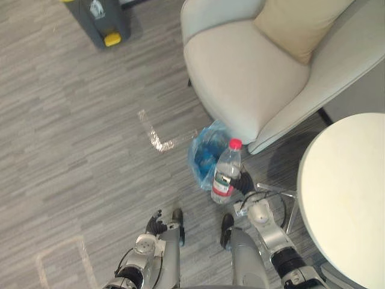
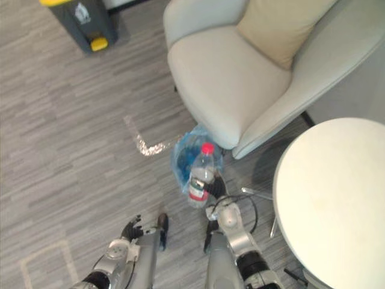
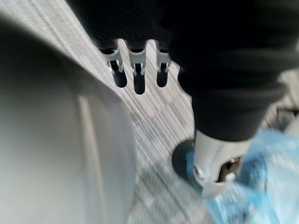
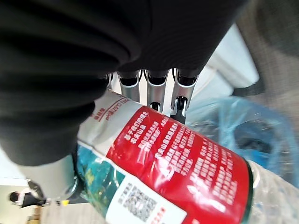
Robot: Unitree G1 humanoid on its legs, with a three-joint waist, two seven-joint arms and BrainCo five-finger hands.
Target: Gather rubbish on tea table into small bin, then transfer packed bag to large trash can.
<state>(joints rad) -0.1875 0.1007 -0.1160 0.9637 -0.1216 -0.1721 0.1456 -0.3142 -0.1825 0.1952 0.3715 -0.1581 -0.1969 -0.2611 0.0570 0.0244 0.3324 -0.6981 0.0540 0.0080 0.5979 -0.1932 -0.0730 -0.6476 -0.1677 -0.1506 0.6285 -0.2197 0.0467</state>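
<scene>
Left eye view, one bottle [image 1: 226, 171] in right hand [image 1: 245, 183], one blue bag [image 1: 203, 154]

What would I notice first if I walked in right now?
First, the clear plastic bottle with a red cap, upright in the robot's right hand, fingers curled round it. Close by it a blue bag sits on the floor beside a big pale armchair. A round white table is at the right, and a grey trash can stands at the upper left.
</scene>
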